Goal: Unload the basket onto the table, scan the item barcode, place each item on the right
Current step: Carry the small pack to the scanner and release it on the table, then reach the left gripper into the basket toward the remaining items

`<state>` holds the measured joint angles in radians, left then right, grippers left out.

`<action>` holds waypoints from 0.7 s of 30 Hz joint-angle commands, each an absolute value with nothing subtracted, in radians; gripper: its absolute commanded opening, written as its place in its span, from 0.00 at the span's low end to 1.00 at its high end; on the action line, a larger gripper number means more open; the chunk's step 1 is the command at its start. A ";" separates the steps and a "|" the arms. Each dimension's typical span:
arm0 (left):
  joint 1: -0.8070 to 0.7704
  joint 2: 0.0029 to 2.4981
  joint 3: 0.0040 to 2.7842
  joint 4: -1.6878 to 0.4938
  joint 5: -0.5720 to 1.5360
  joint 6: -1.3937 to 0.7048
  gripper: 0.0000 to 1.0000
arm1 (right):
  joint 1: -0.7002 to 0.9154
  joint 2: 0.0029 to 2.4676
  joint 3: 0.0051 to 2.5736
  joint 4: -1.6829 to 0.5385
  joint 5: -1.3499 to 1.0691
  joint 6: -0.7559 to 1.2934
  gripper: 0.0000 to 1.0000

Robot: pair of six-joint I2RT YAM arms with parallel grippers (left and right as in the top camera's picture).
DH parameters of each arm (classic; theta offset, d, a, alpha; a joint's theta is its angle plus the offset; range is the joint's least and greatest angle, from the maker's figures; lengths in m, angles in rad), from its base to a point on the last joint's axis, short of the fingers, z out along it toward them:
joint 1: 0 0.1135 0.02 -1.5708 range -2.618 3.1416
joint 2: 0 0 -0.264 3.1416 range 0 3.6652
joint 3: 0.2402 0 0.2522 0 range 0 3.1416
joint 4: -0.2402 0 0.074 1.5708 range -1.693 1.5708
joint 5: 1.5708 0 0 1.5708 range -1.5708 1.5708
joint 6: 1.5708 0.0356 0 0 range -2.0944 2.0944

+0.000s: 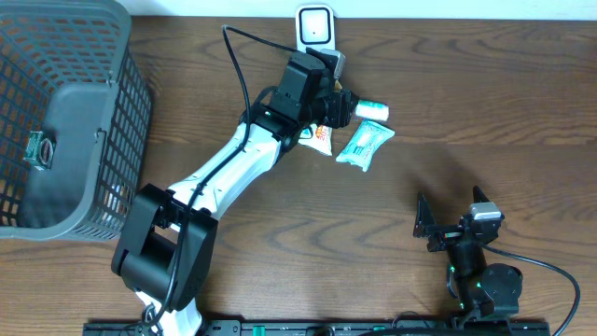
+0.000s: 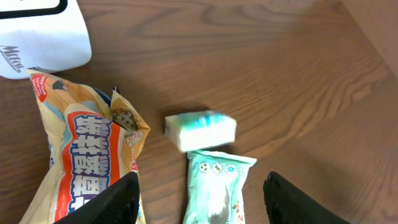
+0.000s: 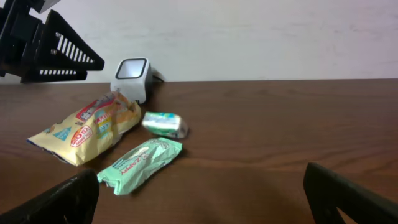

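Three items lie on the wooden table in front of the white barcode scanner (image 1: 315, 28) (image 2: 37, 31) (image 3: 130, 74). They are a yellow-orange snack bag (image 1: 319, 137) (image 2: 74, 155) (image 3: 84, 127), a teal packet (image 1: 364, 146) (image 2: 214, 186) (image 3: 140, 163) and a small white-and-teal pack (image 1: 371, 111) (image 2: 200, 129) (image 3: 163, 123). The small pack looks blurred in the left wrist view. My left gripper (image 1: 340, 107) (image 2: 202, 180) hovers over the items, open, holding nothing. My right gripper (image 1: 451, 207) (image 3: 199, 177) is open at the front right, well away from them.
A grey mesh basket (image 1: 135, 93) stands at the left edge, with a small green thing (image 1: 39, 149) inside it. The left arm stretches diagonally from the front left towards the scanner. The table's far edge meets a white wall just behind the scanner.
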<state>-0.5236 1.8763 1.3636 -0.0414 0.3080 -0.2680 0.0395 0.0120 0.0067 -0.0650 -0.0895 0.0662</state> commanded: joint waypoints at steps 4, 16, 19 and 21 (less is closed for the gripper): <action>-0.488 1.765 1.367 -0.048 0.294 -0.262 0.63 | 0.037 0.007 0.006 -0.070 -0.085 0.054 0.99; -0.223 1.407 1.367 -0.293 0.294 -0.255 0.62 | 0.037 0.007 0.006 -0.070 -0.084 0.054 0.99; -0.126 1.325 1.367 -0.350 0.294 -0.255 0.62 | 0.037 0.007 0.006 -0.070 -0.084 0.054 0.99; -0.042 1.271 1.367 -0.371 0.294 -0.255 0.62 | 0.037 0.007 0.006 -0.070 -0.084 0.054 0.99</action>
<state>-0.1291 1.3388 1.3643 -0.3523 0.3008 -0.2642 0.0395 0.0120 0.0067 -0.0650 -0.0895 0.0662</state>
